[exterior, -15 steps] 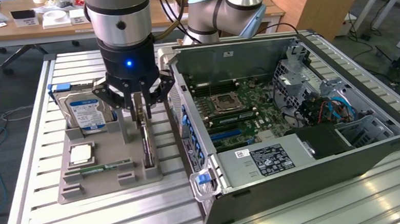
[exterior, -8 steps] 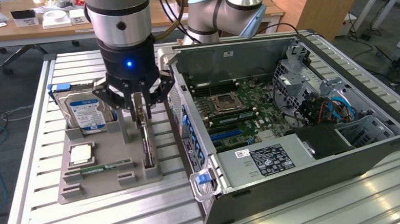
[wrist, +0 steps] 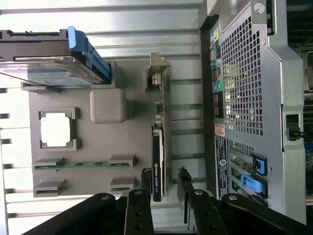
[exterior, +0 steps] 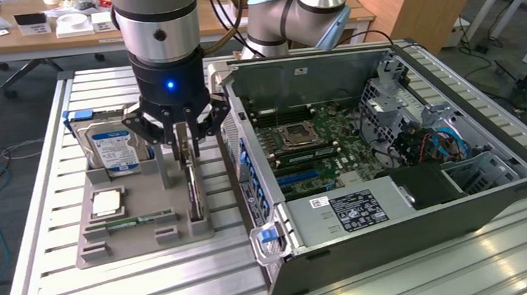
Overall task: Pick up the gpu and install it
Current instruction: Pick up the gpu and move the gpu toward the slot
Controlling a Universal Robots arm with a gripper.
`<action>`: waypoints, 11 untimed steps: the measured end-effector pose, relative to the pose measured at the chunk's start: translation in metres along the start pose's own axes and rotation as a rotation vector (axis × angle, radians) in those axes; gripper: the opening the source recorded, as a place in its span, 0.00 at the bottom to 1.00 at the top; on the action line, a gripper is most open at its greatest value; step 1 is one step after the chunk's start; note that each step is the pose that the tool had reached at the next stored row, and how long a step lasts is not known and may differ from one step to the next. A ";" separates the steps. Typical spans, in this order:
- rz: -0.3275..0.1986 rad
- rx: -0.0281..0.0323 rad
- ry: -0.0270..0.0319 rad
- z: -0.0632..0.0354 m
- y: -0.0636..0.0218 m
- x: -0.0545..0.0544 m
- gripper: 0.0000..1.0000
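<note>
The gpu [exterior: 195,195] stands on edge in a slot of the grey holder tray [exterior: 142,248], dark with a silvery bracket at its far end. In the wrist view the gpu [wrist: 159,142] looks like a thin blade running along the tray [wrist: 129,142]. My gripper [exterior: 188,148] hangs straight down over the card. Its two black fingers [wrist: 146,178] stand on either side of the card's near end. A gap still shows beside the card, so the gripper [wrist: 165,177] is open around it. The card rests in its slot.
On the tray stand a silver hard drive [exterior: 115,148] with a blue-white label, a processor [exterior: 107,201] and a green memory stick [exterior: 127,222]. The open computer case [exterior: 385,229], motherboard [exterior: 309,145] exposed, lies close on the exterior view's right. Its rear panel [wrist: 249,73] sits near the card.
</note>
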State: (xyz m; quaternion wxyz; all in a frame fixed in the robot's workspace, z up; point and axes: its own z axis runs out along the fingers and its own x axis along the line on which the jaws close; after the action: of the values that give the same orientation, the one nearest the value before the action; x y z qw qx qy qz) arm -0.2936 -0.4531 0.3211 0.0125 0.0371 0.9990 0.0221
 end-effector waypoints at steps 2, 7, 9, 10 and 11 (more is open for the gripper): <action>0.000 -0.0001 -0.0001 0.0003 0.0000 0.000 0.36; 0.000 -0.0001 0.0000 0.0026 -0.0001 0.000 0.36; 0.000 0.0001 0.0001 0.0030 -0.0001 0.000 0.36; 0.000 -0.0001 0.0000 0.0032 -0.0001 0.000 0.36; 0.000 0.0000 -0.0001 0.0032 -0.0001 0.000 0.36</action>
State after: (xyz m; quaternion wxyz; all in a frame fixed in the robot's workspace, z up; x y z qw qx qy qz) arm -0.2936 -0.4531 0.3180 0.0125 0.0371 0.9990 0.0222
